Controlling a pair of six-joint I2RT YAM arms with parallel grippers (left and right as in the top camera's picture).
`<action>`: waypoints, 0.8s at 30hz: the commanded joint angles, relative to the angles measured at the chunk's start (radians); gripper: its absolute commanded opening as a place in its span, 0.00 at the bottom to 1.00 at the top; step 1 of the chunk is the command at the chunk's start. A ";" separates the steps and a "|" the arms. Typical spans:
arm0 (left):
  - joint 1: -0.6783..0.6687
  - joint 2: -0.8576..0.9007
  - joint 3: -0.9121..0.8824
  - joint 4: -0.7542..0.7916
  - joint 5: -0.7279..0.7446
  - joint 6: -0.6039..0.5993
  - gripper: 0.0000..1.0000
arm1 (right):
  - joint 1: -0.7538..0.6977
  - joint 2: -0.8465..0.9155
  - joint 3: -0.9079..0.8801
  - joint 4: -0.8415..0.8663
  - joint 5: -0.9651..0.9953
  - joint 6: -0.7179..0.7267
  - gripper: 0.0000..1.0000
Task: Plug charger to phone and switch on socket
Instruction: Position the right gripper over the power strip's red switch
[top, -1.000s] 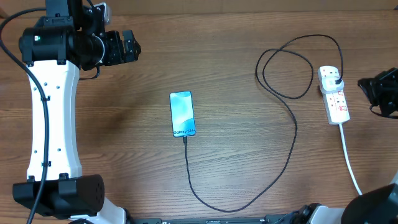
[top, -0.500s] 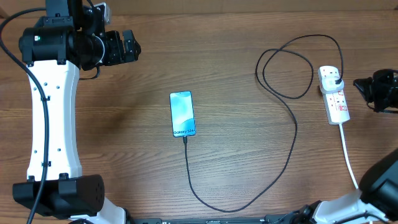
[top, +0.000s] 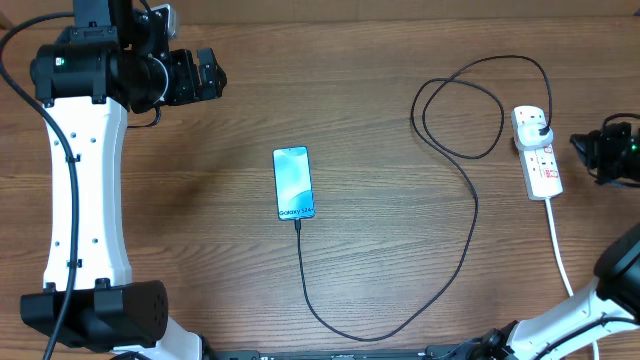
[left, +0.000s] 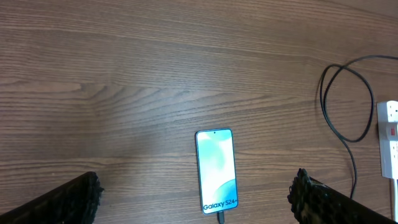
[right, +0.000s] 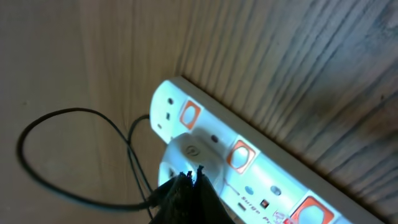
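Note:
The phone (top: 293, 183) lies flat mid-table, its "Galaxy S24" end toward the front, and it also shows in the left wrist view (left: 216, 169). The thin black charger cable (top: 470, 215) is plugged into the phone's front end. It loops round to a white plug (top: 541, 128) seated in the white socket strip (top: 540, 160). My left gripper (top: 205, 75) is open and empty at the far left, high above the table (left: 194, 190). My right gripper (top: 588, 150) is just right of the socket. Its fingers (right: 189, 177) are shut and hover to the right of the socket (right: 261, 168), beside the red switches (right: 241, 155).
The socket's thick white cord (top: 560, 250) runs toward the front right edge. The cable forms a wide loop (top: 460, 110) left of the socket and a long curve (top: 380, 335) near the table's front. My left arm's white links (top: 85, 190) stand along the left side.
My right gripper has shifted a little left toward the socket, and its arm has swung in at the lower right. The left arm, phone and cable have not moved.

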 joint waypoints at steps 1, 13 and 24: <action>-0.004 0.005 0.009 0.002 -0.007 -0.002 1.00 | -0.001 0.047 -0.005 0.012 0.000 0.009 0.04; -0.004 0.005 0.009 0.002 -0.007 -0.002 1.00 | 0.022 0.104 -0.005 0.024 0.000 -0.018 0.04; -0.004 0.005 0.009 0.002 -0.007 -0.002 1.00 | 0.044 0.115 -0.005 0.047 0.012 -0.023 0.04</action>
